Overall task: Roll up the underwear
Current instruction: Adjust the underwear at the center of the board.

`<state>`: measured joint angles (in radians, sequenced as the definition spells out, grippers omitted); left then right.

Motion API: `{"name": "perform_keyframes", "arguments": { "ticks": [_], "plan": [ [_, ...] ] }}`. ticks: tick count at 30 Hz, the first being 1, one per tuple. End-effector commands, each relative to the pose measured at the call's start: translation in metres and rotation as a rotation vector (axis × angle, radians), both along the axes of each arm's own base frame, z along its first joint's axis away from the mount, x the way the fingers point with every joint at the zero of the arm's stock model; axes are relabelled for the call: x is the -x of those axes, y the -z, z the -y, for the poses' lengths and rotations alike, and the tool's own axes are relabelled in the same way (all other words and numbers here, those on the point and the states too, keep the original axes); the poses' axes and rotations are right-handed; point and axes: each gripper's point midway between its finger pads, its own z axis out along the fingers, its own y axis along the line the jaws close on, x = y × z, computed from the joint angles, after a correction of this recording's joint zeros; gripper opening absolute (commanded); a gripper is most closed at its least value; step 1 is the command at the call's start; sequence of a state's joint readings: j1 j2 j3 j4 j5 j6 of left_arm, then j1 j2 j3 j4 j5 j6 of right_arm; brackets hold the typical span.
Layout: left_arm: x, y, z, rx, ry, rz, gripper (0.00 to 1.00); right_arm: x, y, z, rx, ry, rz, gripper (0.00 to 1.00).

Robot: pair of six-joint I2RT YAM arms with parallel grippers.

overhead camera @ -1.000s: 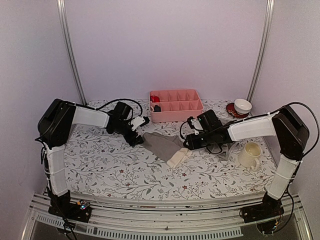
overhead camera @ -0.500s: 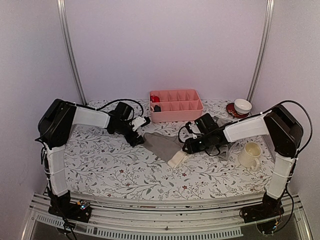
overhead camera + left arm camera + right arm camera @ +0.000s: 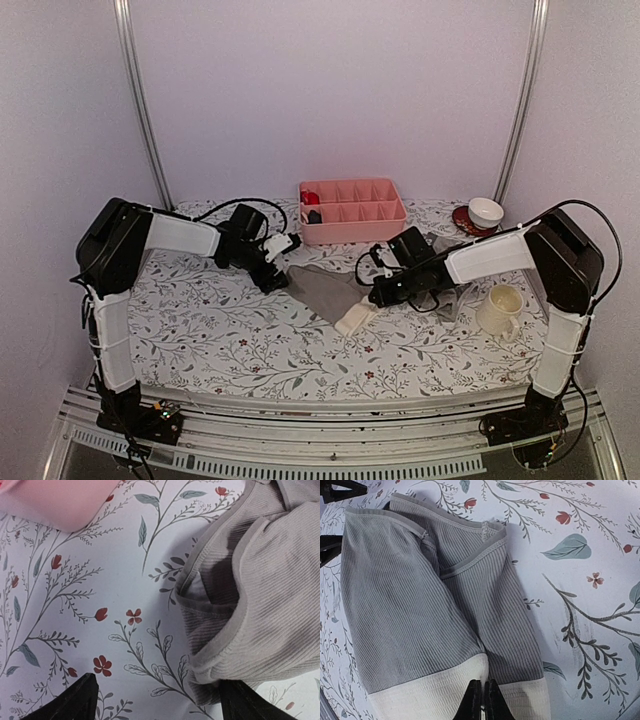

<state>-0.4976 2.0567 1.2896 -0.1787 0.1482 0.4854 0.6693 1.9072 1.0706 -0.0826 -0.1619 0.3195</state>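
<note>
The grey briefs (image 3: 322,288) lie crumpled at mid-table, their pale waistband (image 3: 356,318) toward the near side. My right gripper (image 3: 373,297) is shut, pinching a fold of that waistband (image 3: 445,695) between its fingertips (image 3: 483,700). My left gripper (image 3: 276,277) is open at the briefs' far left corner. Its fingers (image 3: 75,702) stand wide apart, and the cloth's hem (image 3: 215,645) lies by the right one. A second grey cloth (image 3: 455,303) is partly hidden under my right arm; no dark waistband shows on it.
A pink divided tray (image 3: 388,212) stands at the back behind the briefs, with small red and dark items in its left cells. A cream mug (image 3: 500,308) stands at the right, and a white cup on a red saucer (image 3: 484,213) at the back right.
My right gripper has moved down a little and closed on the waistband. My left arm has barely moved.
</note>
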Motion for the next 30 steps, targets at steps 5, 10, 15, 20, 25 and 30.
{"name": "perform_keyframes", "arguments": {
  "ticks": [5,10,15,20,25,30],
  "plan": [
    [0.012,0.014,-0.005,-0.059,0.007,-0.037,0.87,0.0,-0.04,0.001,-0.014,0.014,0.119,0.02],
    [0.009,0.018,-0.005,-0.075,-0.003,-0.052,0.86,0.007,-0.048,0.008,-0.003,0.015,0.142,0.02],
    [0.008,0.02,-0.005,-0.087,-0.005,-0.076,0.83,0.016,-0.049,0.018,0.017,0.023,0.151,0.02],
    [0.007,0.026,-0.004,-0.106,-0.005,-0.112,0.82,0.021,-0.047,0.03,0.053,0.046,0.159,0.02],
    [0.007,0.027,-0.003,-0.115,0.003,-0.132,0.8,0.022,-0.036,0.037,0.093,0.054,0.151,0.02],
    [0.012,0.023,0.0,-0.107,0.024,-0.142,0.86,0.011,-0.021,0.038,0.162,0.057,0.156,0.03]
  ]
}}
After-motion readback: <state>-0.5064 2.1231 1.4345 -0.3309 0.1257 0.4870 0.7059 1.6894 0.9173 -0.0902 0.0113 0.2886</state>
